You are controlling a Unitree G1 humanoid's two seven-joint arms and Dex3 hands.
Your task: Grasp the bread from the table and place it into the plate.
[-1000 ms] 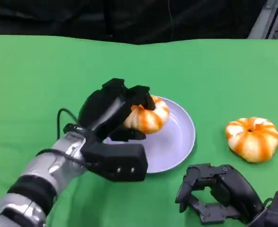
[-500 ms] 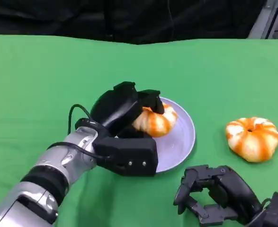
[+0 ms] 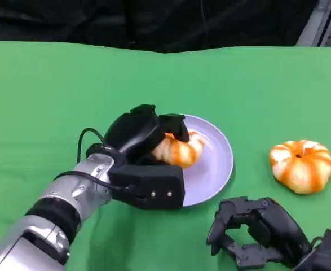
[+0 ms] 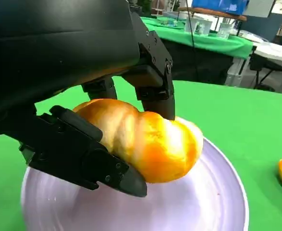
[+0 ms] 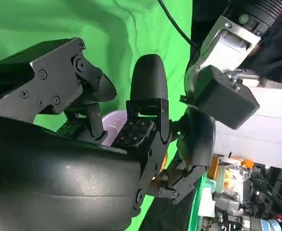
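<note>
Two striped buns are on the scene: one bread roll [image 3: 178, 149] is gripped in the left hand [image 3: 145, 135] over the lilac plate [image 3: 213, 169], and a second bun [image 3: 300, 165] lies on the green table [image 3: 52, 96] off toward the right edge, well apart from the plate. In the left wrist view the fingers [image 4: 83, 154] clamp the roll from both sides, and I cannot tell whether its underside touches the plate floor or hangs just above it.

The main risk is the release. The roll sits over about the middle of the plate, close under the palm, so if the fingers open while it is tilted, it could roll to the rim or off onto the table. A finger dragging on the soft crust during withdrawal could pull it back out. Pressing down further could tip or slide the light plate.

The right hand [image 3: 255, 231] rests near the front edge, fingers curled in, holding nothing.
</note>
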